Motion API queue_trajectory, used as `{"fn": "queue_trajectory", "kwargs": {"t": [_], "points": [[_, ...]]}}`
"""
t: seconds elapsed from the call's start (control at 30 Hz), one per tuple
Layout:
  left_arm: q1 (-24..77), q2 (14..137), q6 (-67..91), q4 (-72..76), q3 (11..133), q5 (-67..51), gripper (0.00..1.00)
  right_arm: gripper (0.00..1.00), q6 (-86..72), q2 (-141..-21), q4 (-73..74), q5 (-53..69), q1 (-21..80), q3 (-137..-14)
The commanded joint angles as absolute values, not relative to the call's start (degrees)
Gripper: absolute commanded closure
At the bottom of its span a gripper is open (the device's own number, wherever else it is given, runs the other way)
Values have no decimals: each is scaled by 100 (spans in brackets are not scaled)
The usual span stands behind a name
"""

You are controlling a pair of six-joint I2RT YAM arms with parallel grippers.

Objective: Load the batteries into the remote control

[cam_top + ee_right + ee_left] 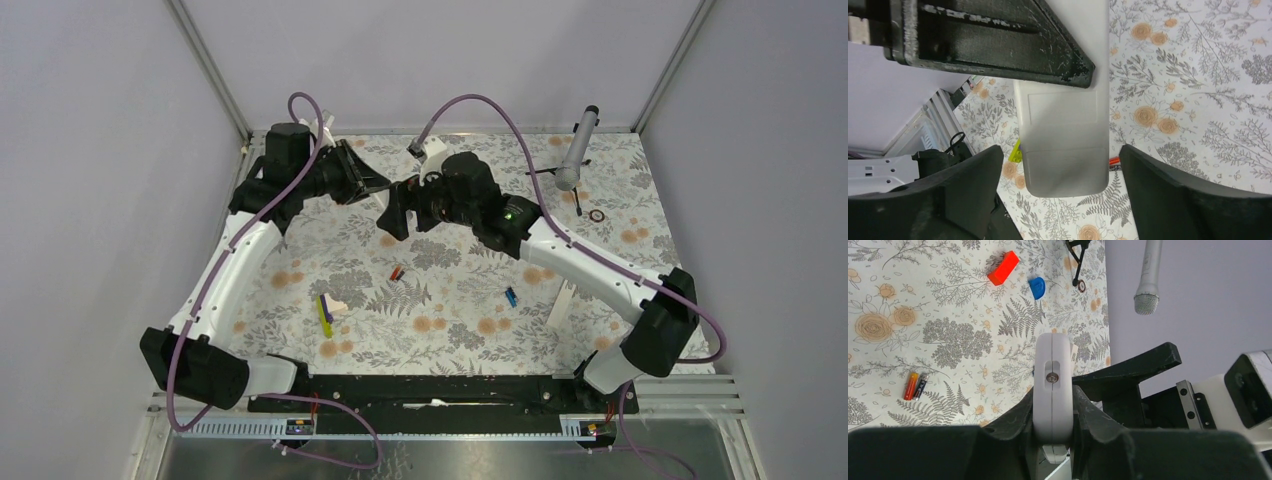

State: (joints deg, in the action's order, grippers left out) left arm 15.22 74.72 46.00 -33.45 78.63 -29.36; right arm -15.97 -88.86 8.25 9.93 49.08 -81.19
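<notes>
left claw (1053,402): clenched on remote control (1052,360)
right claw (1060,150): released, straddling remote
step: battery cover (1066,172) likely still shut
next: right claw slides cover off

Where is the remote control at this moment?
The remote control is at the far middle of the top view, off the table, clamped in the left gripper; the right gripper's open fingers flank it.

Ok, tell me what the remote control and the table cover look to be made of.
The remote control: likely moulded plastic, matt light grey; a seam and recessed screw show on its edge. The table cover: printed cloth or vinyl, matt, flat floral pattern; cannot tell which.
</notes>
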Motion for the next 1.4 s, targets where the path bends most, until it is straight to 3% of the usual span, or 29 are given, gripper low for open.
{"fn": "queue_trajectory", "kwargs": {"t": [0.0, 0.23, 0.4, 0.57, 0.87, 1.13, 1.27, 1.37], "points": [[1343, 7339, 4444, -2778, 8103, -3458, 100, 1, -2361, -8429, 318, 1034, 4912, -8167], [761, 7017, 5188, -1202, 7787, -4900, 100, 0, -4442, -7535, -788, 979, 4779, -7200], [616, 6757, 6142, -181, 7346, -5122, 100, 0, -5709, -7366, -2380, 623, 4731, -6351], [615, 6511, 7046, 848, 6836, -5140, 100, 3, -6615, -7858, -3002, 947, 4682, -6533], [615, 6209, 7345, 964, 6590, -4948, 100, 24, -7209, -8055, -3598, 1145, 4636, -6349], [615, 6148, 8092, 1348, 6583, -4743, 100, 60, -7356, -8138, -3716, 1482, 4555, -5977], [594, 6279, 8593, 1262, 6734, -4685, 100, 70, -7101, -8112, -3788, 1750, 4512, -5806], [535, 6500, 9291, 1601, 6817, -4894, 100, 72, -6838, -8050, -3867, 2032, 4445, -5688]]}}
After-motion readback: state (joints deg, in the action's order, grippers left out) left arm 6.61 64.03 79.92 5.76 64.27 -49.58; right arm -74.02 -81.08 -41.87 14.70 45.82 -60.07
